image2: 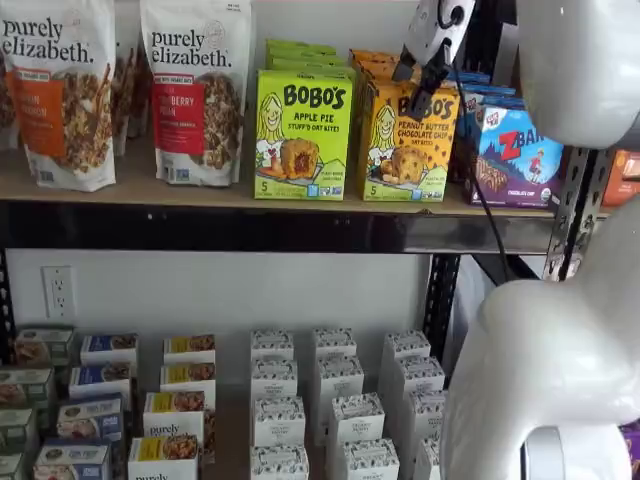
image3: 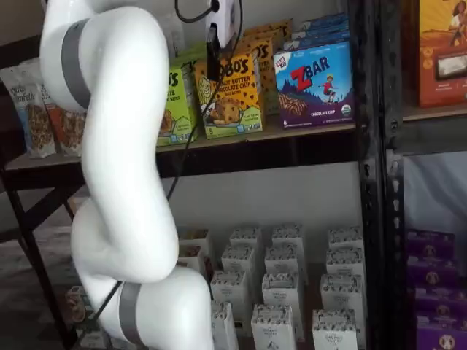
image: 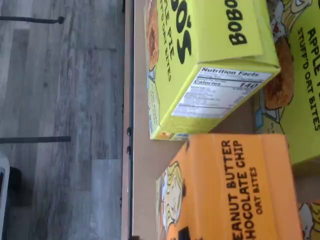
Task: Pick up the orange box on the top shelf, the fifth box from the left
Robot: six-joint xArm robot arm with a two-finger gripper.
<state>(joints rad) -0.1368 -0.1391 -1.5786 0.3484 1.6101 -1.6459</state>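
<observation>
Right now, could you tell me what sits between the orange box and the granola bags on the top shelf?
In a shelf view, only the lime-green Apple Pie box stands between the orange box and the granola bags.

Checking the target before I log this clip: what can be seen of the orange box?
The orange box is an upright yellow-orange carton, cardboard by its look, printed BOBO'S Peanut Butter Chocolate Chip oat bites, with a cartoon girl, an oat-bite picture and a green corner. It stands on the top shelf at the front edge, between the lime-green Apple Pie box and the ZBar box. Nothing grips it.
</observation>
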